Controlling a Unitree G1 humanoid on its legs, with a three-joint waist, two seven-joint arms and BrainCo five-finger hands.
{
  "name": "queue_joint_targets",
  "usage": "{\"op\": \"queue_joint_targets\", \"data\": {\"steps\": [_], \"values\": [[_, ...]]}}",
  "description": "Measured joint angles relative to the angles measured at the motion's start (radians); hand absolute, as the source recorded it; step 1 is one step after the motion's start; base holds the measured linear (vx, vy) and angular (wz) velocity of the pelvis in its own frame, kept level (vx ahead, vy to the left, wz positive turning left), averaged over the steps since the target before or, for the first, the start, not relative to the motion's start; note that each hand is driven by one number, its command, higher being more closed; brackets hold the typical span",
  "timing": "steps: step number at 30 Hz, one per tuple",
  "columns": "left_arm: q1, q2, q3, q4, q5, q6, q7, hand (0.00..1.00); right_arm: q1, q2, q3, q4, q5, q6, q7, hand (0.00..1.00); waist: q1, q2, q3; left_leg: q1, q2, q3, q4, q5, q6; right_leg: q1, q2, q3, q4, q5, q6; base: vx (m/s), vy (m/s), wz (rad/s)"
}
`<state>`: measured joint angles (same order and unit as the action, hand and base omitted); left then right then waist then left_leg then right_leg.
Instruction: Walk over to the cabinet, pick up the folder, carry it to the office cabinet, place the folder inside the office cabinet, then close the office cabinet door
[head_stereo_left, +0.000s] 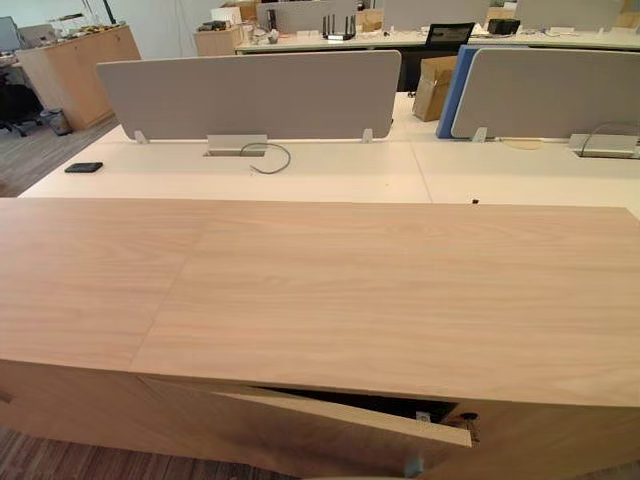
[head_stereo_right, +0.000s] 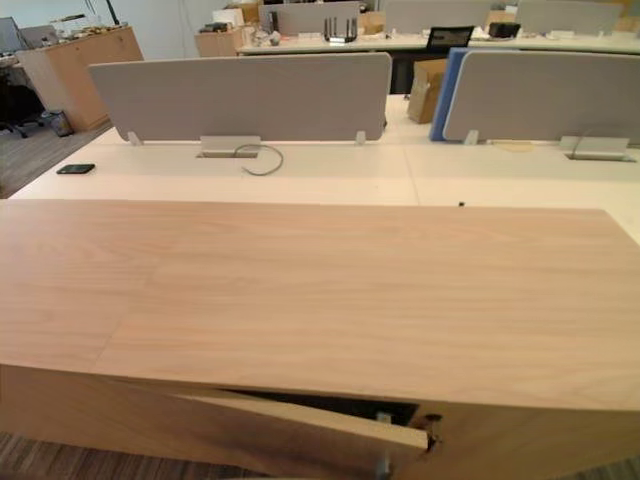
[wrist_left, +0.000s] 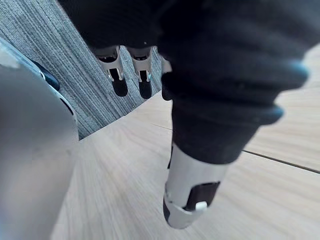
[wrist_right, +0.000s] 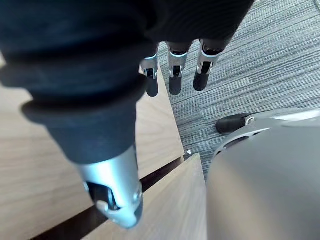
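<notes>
A long light-wood office cabinet (head_stereo_left: 320, 290) stands right before me, and I look down on its bare top. At its lower front, right of the middle, a door (head_stereo_left: 330, 420) stands slightly ajar, with a dark gap (head_stereo_right: 330, 403) behind its top edge. My left hand (wrist_left: 190, 195) hangs beside the cabinet's wooden front, fingers (wrist_left: 142, 75) relaxed and holding nothing. My right hand (wrist_right: 117, 200) hangs by the ajar door's edge (wrist_right: 165, 192), its fingers (wrist_right: 172, 75) straight and empty.
Behind the cabinet are white desks (head_stereo_left: 330, 170) with grey dividers (head_stereo_left: 250, 95), a black phone (head_stereo_left: 83, 167), a loose cable (head_stereo_left: 270, 155) and a cardboard box (head_stereo_left: 432, 85). Another wooden cabinet (head_stereo_left: 75, 65) stands at the back left. Grey carpet (wrist_right: 260, 65) lies underfoot.
</notes>
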<state>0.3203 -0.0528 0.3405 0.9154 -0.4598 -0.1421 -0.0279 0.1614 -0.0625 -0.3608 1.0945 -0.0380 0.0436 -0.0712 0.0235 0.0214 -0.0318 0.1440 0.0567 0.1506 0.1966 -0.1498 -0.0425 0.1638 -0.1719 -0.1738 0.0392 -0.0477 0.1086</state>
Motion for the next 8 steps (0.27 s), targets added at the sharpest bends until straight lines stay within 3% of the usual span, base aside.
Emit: {"op": "queue_joint_targets", "data": {"steps": [4, 8], "values": [[-0.010, 0.014, -0.052, -0.008, 0.047, -0.005, 0.000, 0.00, 0.000, 0.000, -0.002, -0.001, 0.000, 0.000, 0.000, 0.00, 0.012, -0.003, -0.007, -0.002, -0.007, -0.002, -0.004, 0.024, 0.004, 0.000, -0.003, -0.020, -0.025, 0.054, -0.004, 0.01, 0.090, -0.02], [-0.023, 0.023, -0.081, -0.013, 0.086, -0.005, 0.000, 0.00, -0.009, 0.004, -0.016, -0.001, 0.001, 0.001, 0.000, 0.00, 0.019, -0.006, -0.005, -0.004, -0.019, -0.012, -0.011, 0.024, 0.004, 0.002, -0.012, -0.021, -0.038, 0.064, -0.001, 0.00, 0.070, -0.09]]}}
